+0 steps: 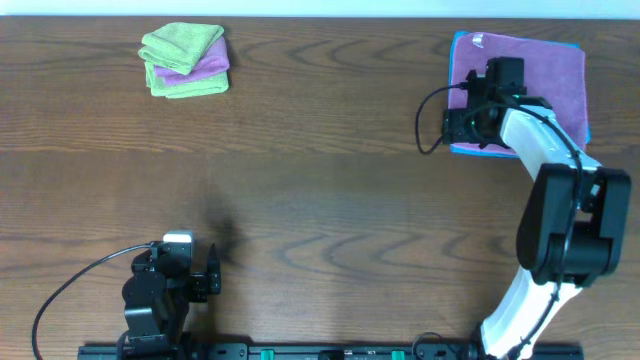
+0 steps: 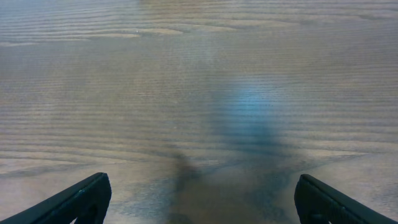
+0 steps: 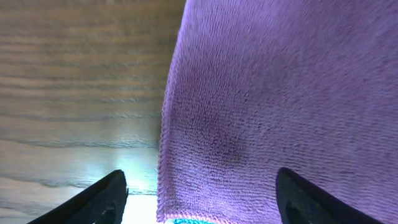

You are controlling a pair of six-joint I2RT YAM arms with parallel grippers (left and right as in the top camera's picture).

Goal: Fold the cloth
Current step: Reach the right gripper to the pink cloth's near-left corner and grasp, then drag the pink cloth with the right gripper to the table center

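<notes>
The purple cloth (image 1: pixel 540 75) lies flat at the table's far right, on top of a bright blue cloth (image 1: pixel 456 60) that shows only along the edges. A small white tag (image 1: pixel 478 41) sits at its far left corner. My right gripper (image 1: pixel 465 125) hovers over the cloth's near left corner. In the right wrist view the purple cloth (image 3: pixel 280 93) fills the right part of the frame, and the open fingers (image 3: pixel 202 196) straddle its left edge and hold nothing. A sliver of blue cloth (image 3: pixel 186 220) peeks out below. My left gripper (image 1: pixel 205 275) is open and empty over bare wood (image 2: pixel 202 199).
A folded stack of lime-green cloths with a purple one between them (image 1: pixel 185 60) sits at the far left. The wooden table (image 1: pixel 320 200) spans the view. The right arm's black cable (image 1: pixel 428 125) loops left of the cloths.
</notes>
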